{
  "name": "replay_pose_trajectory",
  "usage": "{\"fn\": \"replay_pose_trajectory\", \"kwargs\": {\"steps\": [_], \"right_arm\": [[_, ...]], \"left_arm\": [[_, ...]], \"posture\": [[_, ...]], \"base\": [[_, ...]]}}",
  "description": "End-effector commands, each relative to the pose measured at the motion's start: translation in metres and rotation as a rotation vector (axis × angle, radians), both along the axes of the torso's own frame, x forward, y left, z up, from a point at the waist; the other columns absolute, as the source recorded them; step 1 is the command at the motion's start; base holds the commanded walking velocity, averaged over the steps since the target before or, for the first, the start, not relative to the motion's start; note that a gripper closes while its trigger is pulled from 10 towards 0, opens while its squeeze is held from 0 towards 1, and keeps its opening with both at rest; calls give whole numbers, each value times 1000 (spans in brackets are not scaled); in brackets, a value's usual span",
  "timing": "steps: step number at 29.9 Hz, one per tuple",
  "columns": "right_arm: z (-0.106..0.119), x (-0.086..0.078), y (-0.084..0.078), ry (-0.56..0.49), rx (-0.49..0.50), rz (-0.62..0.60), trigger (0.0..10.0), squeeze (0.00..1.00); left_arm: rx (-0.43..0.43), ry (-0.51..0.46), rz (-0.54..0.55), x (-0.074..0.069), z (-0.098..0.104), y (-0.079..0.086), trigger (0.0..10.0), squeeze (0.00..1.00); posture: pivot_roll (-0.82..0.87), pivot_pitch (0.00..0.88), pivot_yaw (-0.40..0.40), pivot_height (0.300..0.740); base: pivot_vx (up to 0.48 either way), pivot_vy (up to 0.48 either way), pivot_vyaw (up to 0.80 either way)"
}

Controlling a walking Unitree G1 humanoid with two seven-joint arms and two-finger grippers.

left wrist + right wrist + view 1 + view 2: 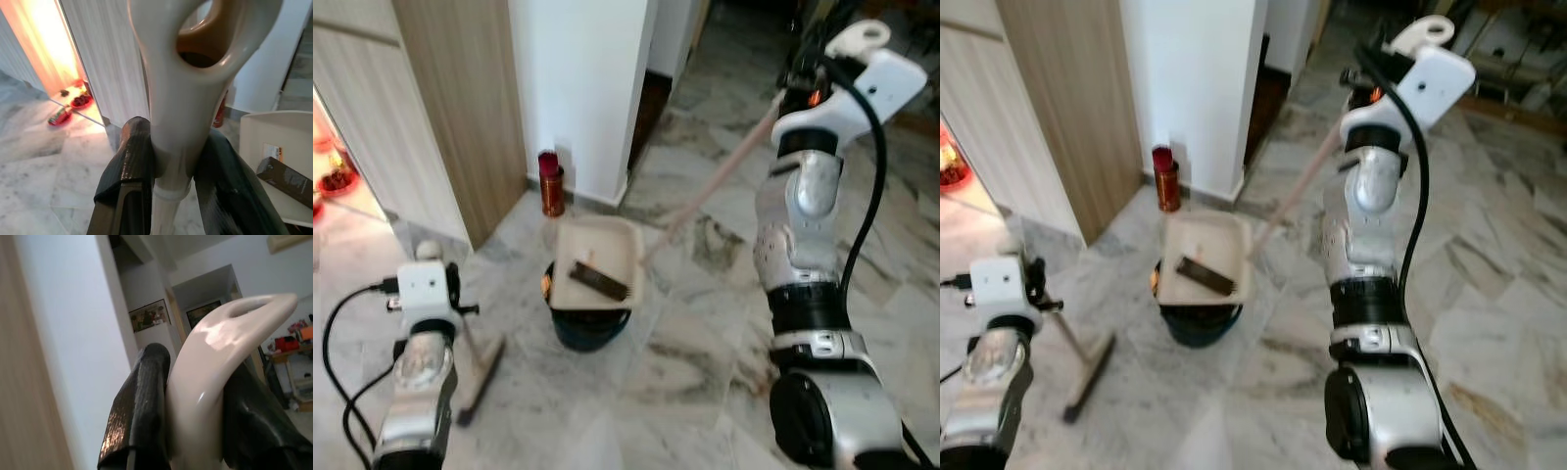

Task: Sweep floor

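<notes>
Marble floor [705, 392], grey-veined and polished, extends across the scene to a white wall pillar [582, 88] and a light wooden door panel [460, 108]. The left hand [168, 166] is closed around the cream plastic handle of a short broom [181, 98], its two black fingers [129, 166] pressing the handle from either side just below the hanging loop; the broom's shaft slants down to a brush head [480, 377] resting on the floor beside the left arm. The right hand [195, 411] is raised high on the right and is likewise closed on the looped cream handle of a long-handled dustpan [215, 362], with one black finger on each side of the handle. The dustpan's pale pink shaft [720, 176] runs diagonally down to a cream rectangular pan [597, 262], which is held above and partly over a dark blue round bin [590, 328] standing on the floor. A dark brown rectangular packet [599, 281] lies inside the pan near its front edge. A red and copper cylindrical container [550, 184] stands upright on the floor against the base of the pillar, just behind the pan. Warm orange light falls through an opening [333, 166] at the far left.
</notes>
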State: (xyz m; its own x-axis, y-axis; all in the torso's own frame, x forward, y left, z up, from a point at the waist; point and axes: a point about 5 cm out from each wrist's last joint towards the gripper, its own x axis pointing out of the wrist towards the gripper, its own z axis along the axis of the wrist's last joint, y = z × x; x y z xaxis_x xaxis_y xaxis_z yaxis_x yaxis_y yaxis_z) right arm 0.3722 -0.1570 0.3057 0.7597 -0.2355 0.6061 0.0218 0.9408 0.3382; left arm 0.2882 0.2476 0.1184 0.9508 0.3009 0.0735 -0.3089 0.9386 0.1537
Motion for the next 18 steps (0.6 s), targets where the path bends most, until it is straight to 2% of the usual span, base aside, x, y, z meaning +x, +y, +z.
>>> {"fn": "replay_pose_trajectory", "kwargs": {"steps": [1,18], "right_arm": [[16,-6,-11,-75,11,-34,10000,0],[16,-6,-6,-74,4,-14,10000,0]], "left_arm": [[5,-51,-31,3,10,-8,10000,0],[15,-53,-22,2,9,-6,10000,0]], "posture": [[228,64,-109,740],[225,71,-116,740]], "base": [[334,0,0],[332,0,0]]}}
